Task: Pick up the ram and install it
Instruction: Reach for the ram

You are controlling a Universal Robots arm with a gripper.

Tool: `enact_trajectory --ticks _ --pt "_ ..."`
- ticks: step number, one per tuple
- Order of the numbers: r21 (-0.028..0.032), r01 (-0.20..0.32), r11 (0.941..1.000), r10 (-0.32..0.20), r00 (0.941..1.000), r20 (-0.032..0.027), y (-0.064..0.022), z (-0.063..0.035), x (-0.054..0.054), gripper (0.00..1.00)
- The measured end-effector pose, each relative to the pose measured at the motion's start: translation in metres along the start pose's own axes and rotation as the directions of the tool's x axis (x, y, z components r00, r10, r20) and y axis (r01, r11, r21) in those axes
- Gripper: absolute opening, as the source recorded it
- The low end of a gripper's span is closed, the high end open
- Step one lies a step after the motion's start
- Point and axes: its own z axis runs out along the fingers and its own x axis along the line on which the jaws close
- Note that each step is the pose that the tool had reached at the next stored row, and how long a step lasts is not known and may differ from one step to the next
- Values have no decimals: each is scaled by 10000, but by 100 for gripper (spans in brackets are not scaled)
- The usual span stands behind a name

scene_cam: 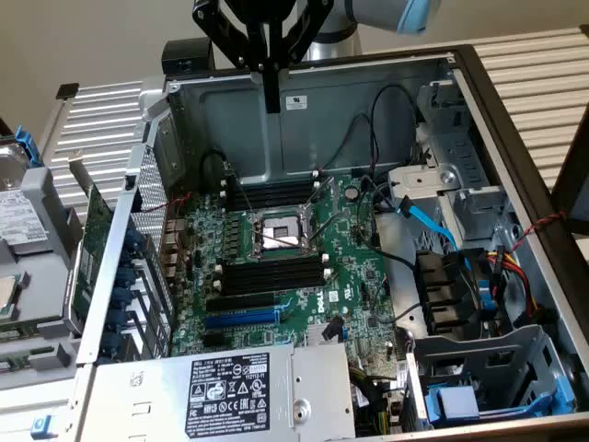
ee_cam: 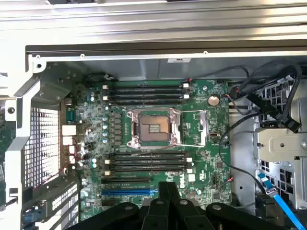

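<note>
Pickup is the step in hand, as I read it, and it is not yet started. My pincer (scene_cam: 271, 106) hangs high over the open computer case (scene_cam: 230, 129), jaws pressed together and pinching nothing. On the wrist view the fingertips (ee_cam: 163, 196) sit flush against each other with no board between them. Below the pincer lies the motherboard (scene_cam: 354, 267), with the bare processor socket (scene_cam: 281, 230) in the middle and a bank of black memory slots (scene_cam: 271, 195) on either side of it. Every slot I can make out looks empty, so nothing is installed.

The ram (scene_cam: 94, 244), or what I take for it, is one of the small sticks lying in the grey tray outside the case wall. It is well apart from the pincer, lower down and toward the exterior view's left. I cannot make out a label or chips on it from here, so I hold that identification loosely.

In my judgement a grab calls for three things. The jaws must spread before they get near the stick. The arm has to cross the case wall without clipping it. The fingers need to line up with the stick's thin faces, so they close across its thickness rather than its length. A blue cable (scene_cam: 431, 227) runs inside the case, below the pincer and toward the exterior view's right, and is worth minding.
</note>
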Motion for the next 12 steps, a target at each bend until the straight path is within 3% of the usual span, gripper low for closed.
enact_trajectory --ticks 12 --pt "0 0 10000 0 10000 0 0 0 1 11"
